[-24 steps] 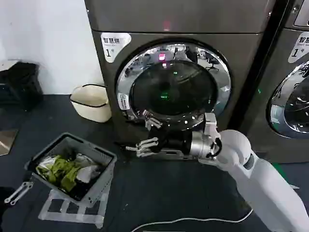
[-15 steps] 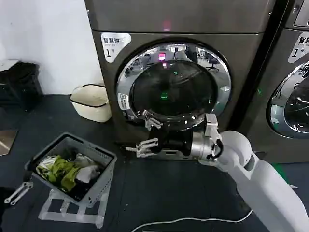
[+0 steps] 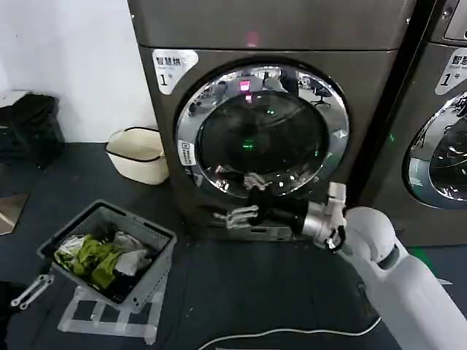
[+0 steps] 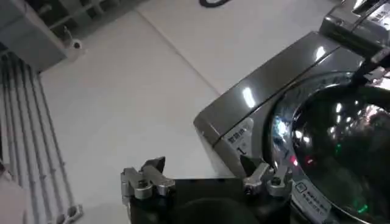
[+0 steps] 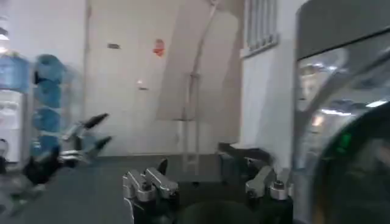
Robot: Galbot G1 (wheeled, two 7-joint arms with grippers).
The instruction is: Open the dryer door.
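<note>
The dryer stands straight ahead, dark grey-bronze, with a white "1" label and a pink light. The dryer door is a chrome ring around dark glass and lies flush against the front. My right gripper is open and empty, just below the door's lower rim and close to the machine's base. In the right wrist view its fingers stand apart beside the chrome ring. My left gripper hangs low at the far left, open, well away from the dryer.
A grey basket of clothes sits on a white stand at the front left. A cream tub stands by the dryer's left corner. A matching machine is on the right. A white cable lies on the dark floor.
My right gripper has moved to the right and nearer the dryer's front, under the door's lower rim. The door has not moved.
</note>
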